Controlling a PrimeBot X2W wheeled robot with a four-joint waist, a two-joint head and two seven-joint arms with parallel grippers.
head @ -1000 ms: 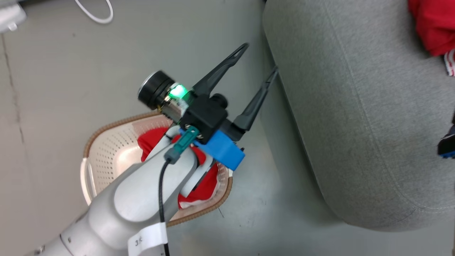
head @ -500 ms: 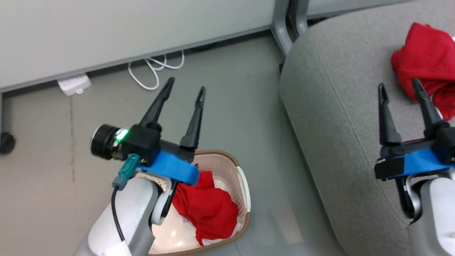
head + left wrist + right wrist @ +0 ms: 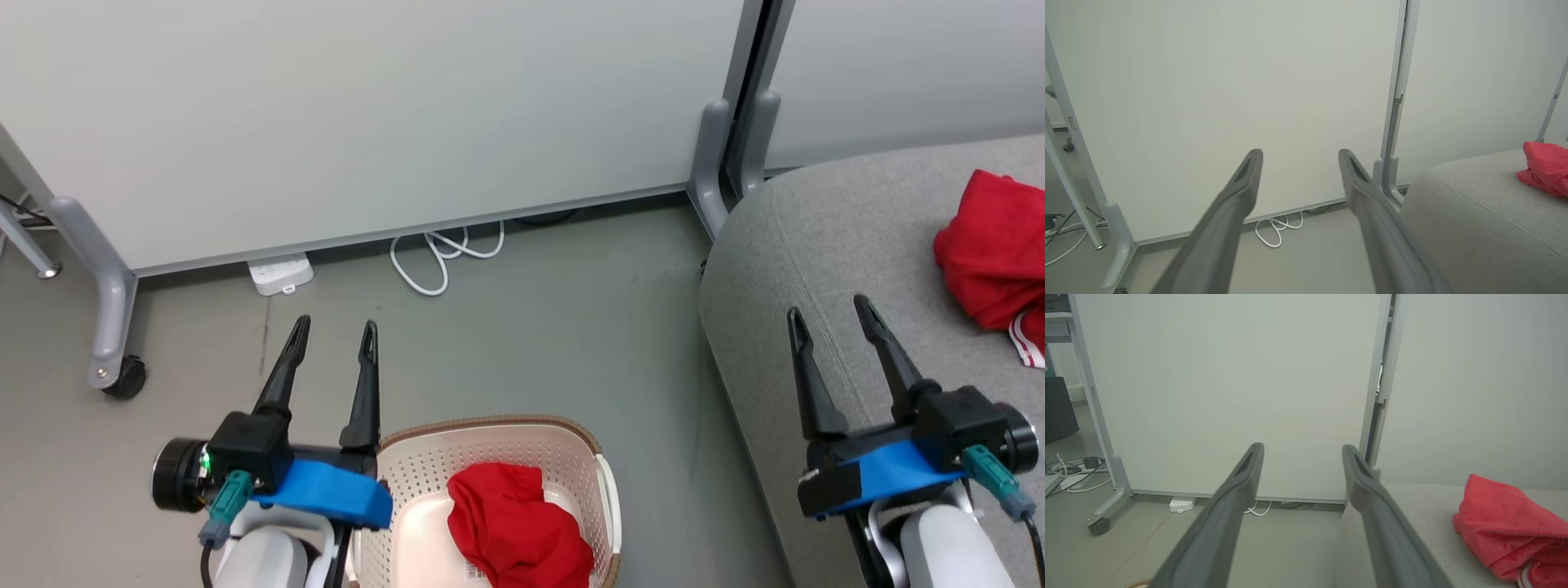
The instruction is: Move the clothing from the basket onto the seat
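One red piece of clothing (image 3: 516, 527) lies in the cream basket (image 3: 522, 428) at the bottom of the head view. A second red piece of clothing (image 3: 992, 257) with striped white trim rests on the grey seat (image 3: 833, 245) at the right, also seen in the left wrist view (image 3: 1545, 167) and the right wrist view (image 3: 1506, 528). My left gripper (image 3: 335, 332) is open and empty, just left of the basket, fingers pointing at the wall. My right gripper (image 3: 829, 312) is open and empty above the seat's near part, left of the garment there.
A white partition wall (image 3: 367, 114) on wheeled grey legs (image 3: 110, 327) stands behind. A white power strip (image 3: 280, 273) and coiled white cable (image 3: 445, 253) lie on the grey floor (image 3: 571, 327) at its foot. Bare floor separates basket and seat.
The head camera has swung up, so the wall fills the top. Both arms have risen a little and are still moving, with fingers pointing at the wall; the right gripper, half a second ago beside the garment on the seat, stands clear of it.
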